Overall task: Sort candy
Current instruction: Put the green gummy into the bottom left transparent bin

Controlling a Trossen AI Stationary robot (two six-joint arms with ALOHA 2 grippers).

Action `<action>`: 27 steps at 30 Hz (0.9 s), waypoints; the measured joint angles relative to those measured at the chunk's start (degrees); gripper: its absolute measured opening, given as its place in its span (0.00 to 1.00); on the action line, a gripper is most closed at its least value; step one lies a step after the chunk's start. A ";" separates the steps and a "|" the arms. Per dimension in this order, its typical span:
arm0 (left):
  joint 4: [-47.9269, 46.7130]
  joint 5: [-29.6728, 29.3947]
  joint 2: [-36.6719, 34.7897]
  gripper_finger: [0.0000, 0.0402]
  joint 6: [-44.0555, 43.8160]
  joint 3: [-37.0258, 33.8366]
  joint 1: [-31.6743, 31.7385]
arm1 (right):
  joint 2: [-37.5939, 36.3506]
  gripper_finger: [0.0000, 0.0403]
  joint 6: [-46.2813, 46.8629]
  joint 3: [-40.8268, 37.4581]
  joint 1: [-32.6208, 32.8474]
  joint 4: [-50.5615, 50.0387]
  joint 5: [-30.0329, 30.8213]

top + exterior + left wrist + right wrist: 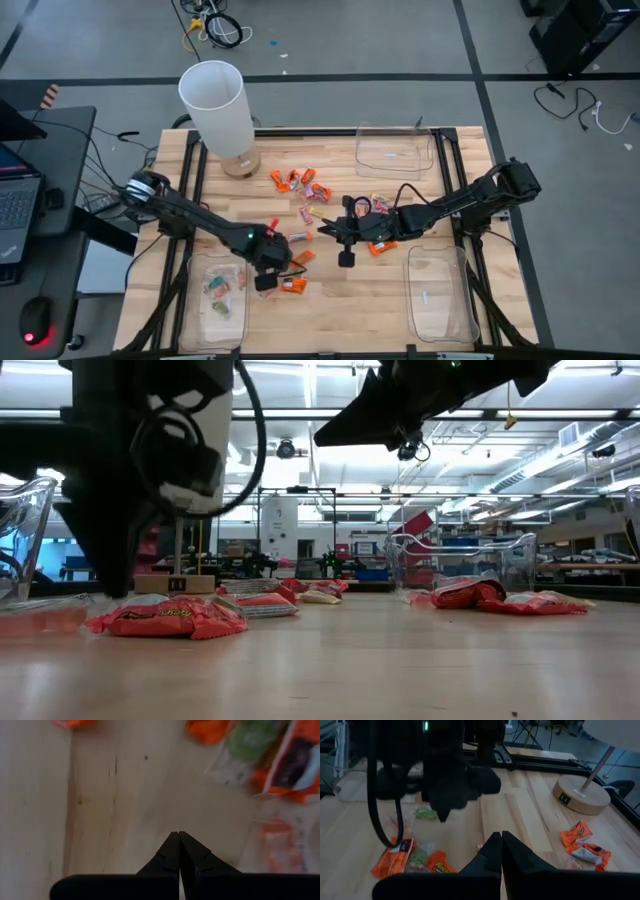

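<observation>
The pale wooden plank tabletop (330, 300) carries everything, framed by dark metal rails. On it, toward the far left, stands a tall white cylindrical lamp (216, 105) on a round wooden base. Three clear rectangular plastic trays sit around the edges: one at the far side right of centre (395, 148), one at the near right (438, 295), and one at the near left (212, 298), the last holding a few wrapped sweets in green and orange. The two dark arms reach in from either side toward the middle of the tabletop. The left gripper (265, 281) is low over the wood beside the near-left tray, its fingers (172, 851) pressed together with nothing between them, just next to a small cluster of orange and green wrappers. The right gripper (346, 257) hangs above the tabletop near the centre, its fingers (495, 851) also drawn tight together and holding nothing. The candy (300, 182), small wrapped sweets in orange, pink-and-yellow and pale green-and-pink, lies scattered loosely across the middle of the tabletop between the lamp base and the two grippers, with a few orange pieces (293, 285) just beside the left gripper and another (378, 249) under the right arm.
</observation>
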 joint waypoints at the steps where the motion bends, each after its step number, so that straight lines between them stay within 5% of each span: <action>1: -0.18 0.01 0.63 0.00 0.03 0.00 0.00 | 0.00 0.00 -0.02 0.00 0.00 0.25 0.00; 14: -1.93 -1.50 2.57 0.00 2.57 0.29 0.55 | 0.00 0.00 -1.07 0.02 -0.44 1.48 0.00; 27: -15.89 1.51 2.61 0.00 2.41 6.43 0.32 | 0.02 0.00 -1.05 0.02 -0.48 1.66 0.00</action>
